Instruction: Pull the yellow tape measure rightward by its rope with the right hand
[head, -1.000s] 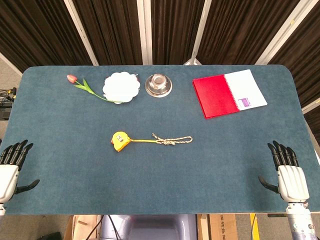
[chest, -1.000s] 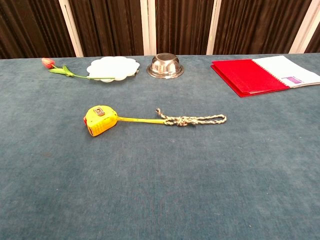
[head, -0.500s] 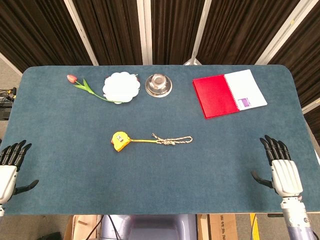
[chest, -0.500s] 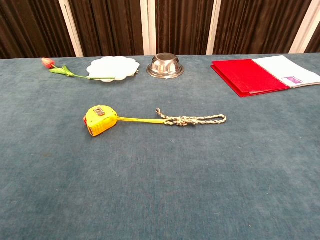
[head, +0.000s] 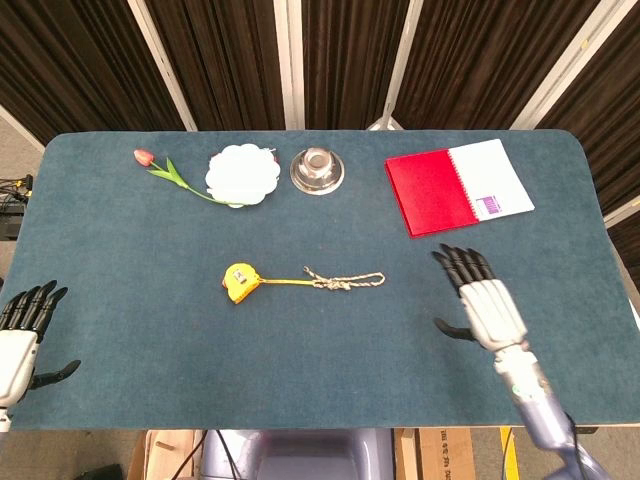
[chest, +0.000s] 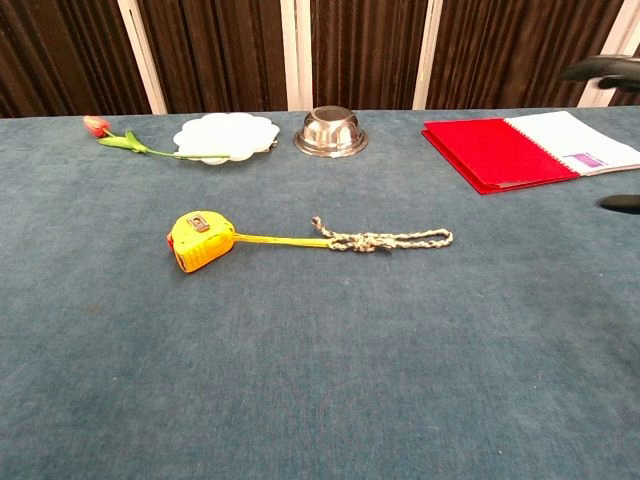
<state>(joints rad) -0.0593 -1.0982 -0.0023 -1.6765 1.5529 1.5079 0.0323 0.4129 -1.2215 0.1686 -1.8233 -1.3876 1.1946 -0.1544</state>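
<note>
Moved inward over the table (head: 120, 330): right hand (head: 487, 303), fingers spread, empty, right of the rope (head: 345, 281).

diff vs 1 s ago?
The right hand moved in from the table's right edge, leftward and forward over the table toward the rope; its fingers now show at the chest view's right edge. It is open and touches nothing. The left hand stayed at the left edge, open. The yellow tape measure, rope, and everything at the back did not move.
</note>
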